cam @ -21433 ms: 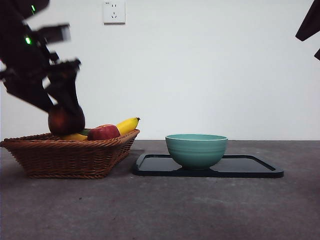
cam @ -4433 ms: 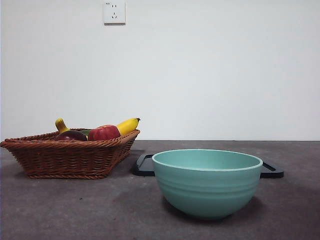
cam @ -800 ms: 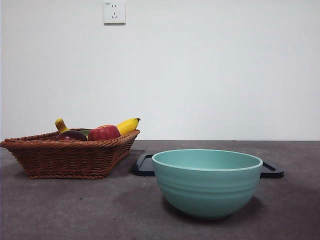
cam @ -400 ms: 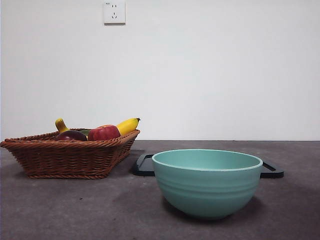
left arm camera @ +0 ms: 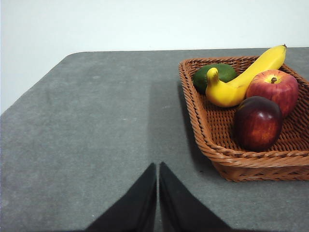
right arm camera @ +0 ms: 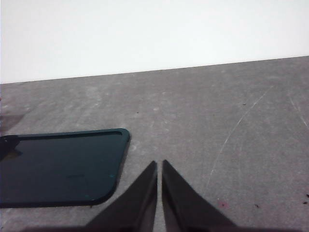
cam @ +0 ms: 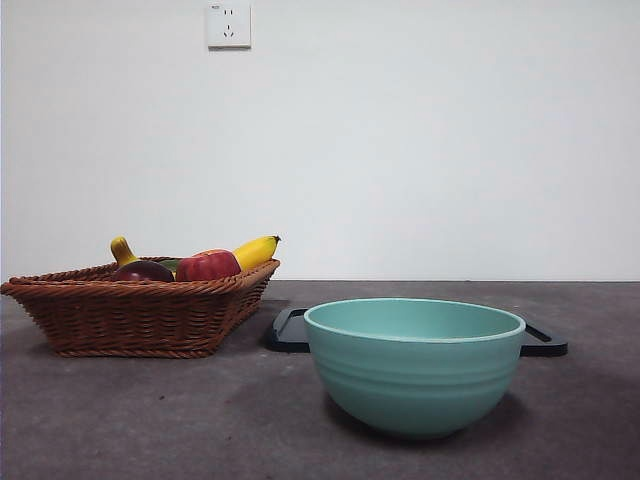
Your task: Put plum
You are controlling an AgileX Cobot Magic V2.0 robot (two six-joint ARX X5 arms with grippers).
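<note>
Nothing is moving since earlier; plum [left arm camera: 258,122] is sitting round in basket [left arm camera: 251,159], no long axis, left gripper [left arm camera: 158,166] and right gripper [right arm camera: 159,164] both closed, empty.

You see a woven wicker basket [left arm camera: 227,159], rough and ribbed, on a matt, faintly grainy grey table [left arm camera: 96,125]. In it, the plum [left arm camera: 257,122] is smooth and glossy, like the apple [left arm camera: 273,87] and the banana [left arm camera: 241,79]. Your bowl [cam: 414,365] looks like glazed ceramic with a soft sheen and faint ridges. The black tray [right arm camera: 58,166] is smooth and reflective.
</note>
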